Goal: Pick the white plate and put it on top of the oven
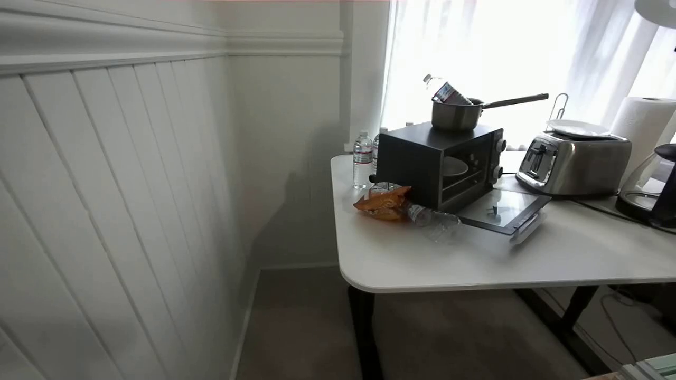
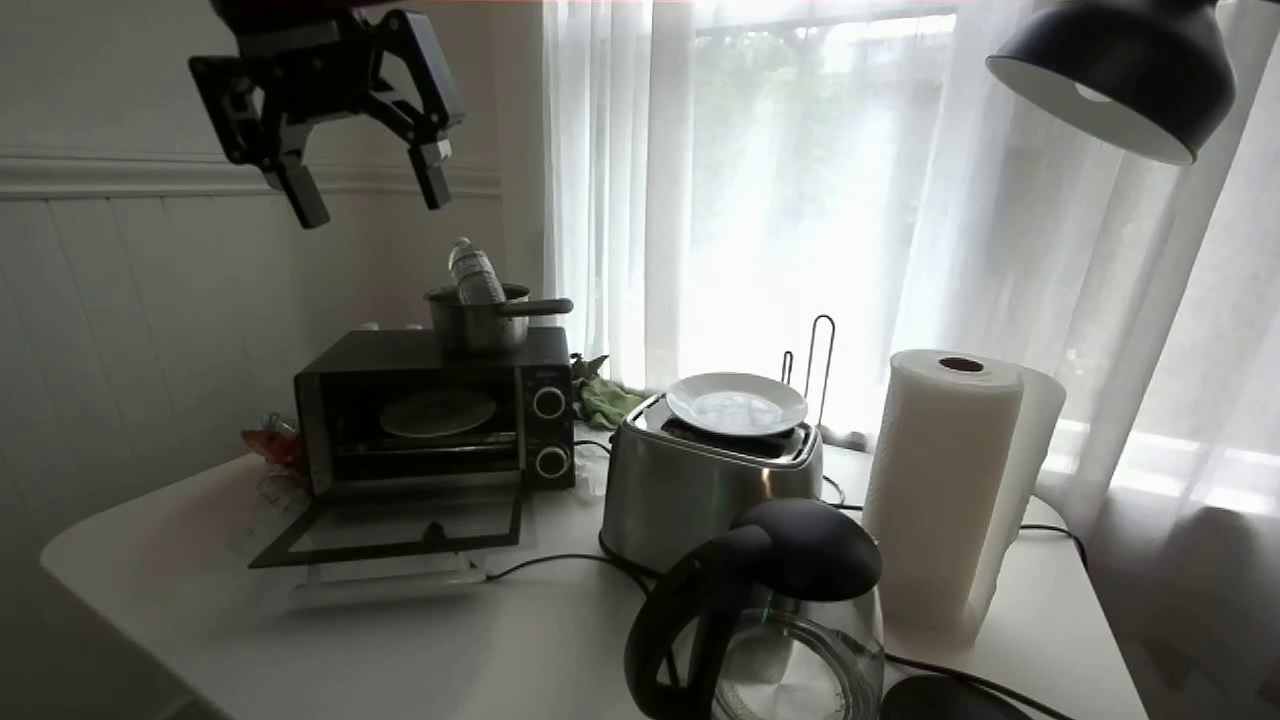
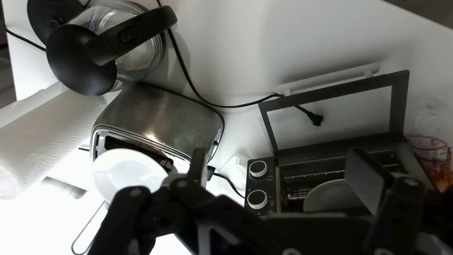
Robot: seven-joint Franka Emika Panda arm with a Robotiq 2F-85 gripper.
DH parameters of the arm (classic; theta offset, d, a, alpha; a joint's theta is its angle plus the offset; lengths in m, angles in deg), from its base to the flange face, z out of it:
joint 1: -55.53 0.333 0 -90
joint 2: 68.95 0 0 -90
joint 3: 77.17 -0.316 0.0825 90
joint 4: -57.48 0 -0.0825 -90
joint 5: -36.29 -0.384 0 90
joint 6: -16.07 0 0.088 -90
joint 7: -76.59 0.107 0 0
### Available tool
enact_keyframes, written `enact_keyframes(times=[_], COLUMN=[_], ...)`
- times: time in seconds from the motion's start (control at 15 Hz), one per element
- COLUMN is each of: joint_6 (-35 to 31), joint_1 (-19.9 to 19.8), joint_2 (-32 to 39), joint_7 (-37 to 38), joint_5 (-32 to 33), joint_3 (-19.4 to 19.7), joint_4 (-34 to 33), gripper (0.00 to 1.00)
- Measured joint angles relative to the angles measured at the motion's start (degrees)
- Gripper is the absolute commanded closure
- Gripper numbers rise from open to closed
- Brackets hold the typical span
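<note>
The claw (image 2: 372, 213) hangs high, fingers (image 2: 301, 196) apart and empty, perhaps to clear the pot (image 2: 475, 328). On top, the toaster (image 2: 690, 492) supports one plate (image 2: 737, 403), probably the one meant; a second plate (image 2: 437, 412) rests inside the oven (image 2: 375, 350).

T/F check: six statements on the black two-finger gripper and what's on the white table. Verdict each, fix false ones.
1. The black two-finger gripper is open, holding nothing. True.
2. A pale round plate lies inside the black boxy toaster oven. True.
3. The oven's glass door is shut. False: the glass door is lowered open.
4. A round white plate rests atop the shiny silver metal toaster. True.
5. The dark grey long-handled metal pot stands on the toaster. False: the pot stands on the oven.
6. The clear plastic bottle in the pot is upright. False: the bottle leans.
</note>
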State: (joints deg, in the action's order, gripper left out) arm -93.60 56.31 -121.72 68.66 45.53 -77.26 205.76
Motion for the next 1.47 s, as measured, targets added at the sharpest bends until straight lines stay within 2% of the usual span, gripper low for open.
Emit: enact_keyframes(times=[0.93,1.2,1.47], joint_6=[0.00,0.26,-0.25], joint_1=[0.57,3.32,3.76], joint_2=[0.29,1.92,3.15], joint_7=[0.01,0.12,0.19], joint_5=[-0.69,-7.38,-13.95], joint_3=[0.39,2.13,4.17], joint_4=[0.11,2.24,6.30], gripper=[0.00,0.00,0.00])
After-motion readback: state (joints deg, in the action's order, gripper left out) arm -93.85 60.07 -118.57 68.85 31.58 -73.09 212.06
